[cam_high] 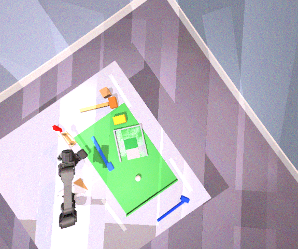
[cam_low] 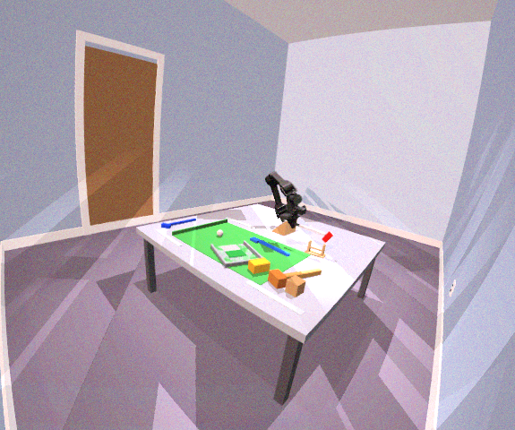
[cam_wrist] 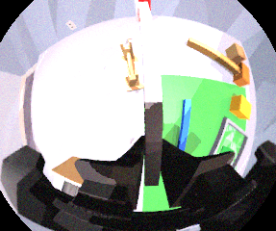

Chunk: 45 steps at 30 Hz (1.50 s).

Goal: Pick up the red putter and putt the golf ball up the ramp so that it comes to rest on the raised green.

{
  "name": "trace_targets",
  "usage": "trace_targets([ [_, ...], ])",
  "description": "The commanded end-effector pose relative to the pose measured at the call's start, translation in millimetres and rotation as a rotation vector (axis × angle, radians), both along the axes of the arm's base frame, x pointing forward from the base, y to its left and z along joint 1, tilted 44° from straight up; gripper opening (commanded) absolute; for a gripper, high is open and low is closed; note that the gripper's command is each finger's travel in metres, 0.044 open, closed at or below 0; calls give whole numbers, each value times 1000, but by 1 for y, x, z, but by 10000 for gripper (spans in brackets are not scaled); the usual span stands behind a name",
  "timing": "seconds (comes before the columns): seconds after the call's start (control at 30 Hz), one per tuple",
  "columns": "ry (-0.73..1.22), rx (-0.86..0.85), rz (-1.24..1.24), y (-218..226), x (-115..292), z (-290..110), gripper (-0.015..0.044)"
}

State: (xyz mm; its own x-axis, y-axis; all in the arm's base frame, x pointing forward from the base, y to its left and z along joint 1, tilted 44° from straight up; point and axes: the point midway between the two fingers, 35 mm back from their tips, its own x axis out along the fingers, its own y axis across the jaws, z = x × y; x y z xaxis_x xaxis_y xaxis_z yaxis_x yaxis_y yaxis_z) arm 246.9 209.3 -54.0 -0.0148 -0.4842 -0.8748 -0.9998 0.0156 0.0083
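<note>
I have the gripper (cam_wrist: 152, 173) clamped on the red putter's (cam_high: 56, 128) pale shaft, its head raised above the wooden stand (cam_high: 69, 138); the golf ball (cam_high: 138, 177) sits unstruck on the green mat (cam_high: 154, 171), so the swing toward the ramp (cam_high: 132, 154) remains.

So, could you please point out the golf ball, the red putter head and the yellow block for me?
Golf ball (cam_high: 138, 177): top view, its centre.
Red putter head (cam_high: 56, 128): top view, middle of the red head.
Yellow block (cam_high: 119, 119): top view, its top face.
</note>
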Motion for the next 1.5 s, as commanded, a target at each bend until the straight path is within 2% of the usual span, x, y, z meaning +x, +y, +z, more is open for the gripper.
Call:
trace_targets([
  [0.0,-85,1,-119,-15,15,24,0],
  [0.33,-321,-34,-460,-68,43,86,0],
  [0.67,-559,-74,-798,-130,52,147,0],
  [1.0,-816,-121,-1126,-193,42,204,0],
  [1.33,-1092,-175,-1438,-253,12,256,0],
  [1.47,-1135,-184,-1483,-261,6,263,0],
])
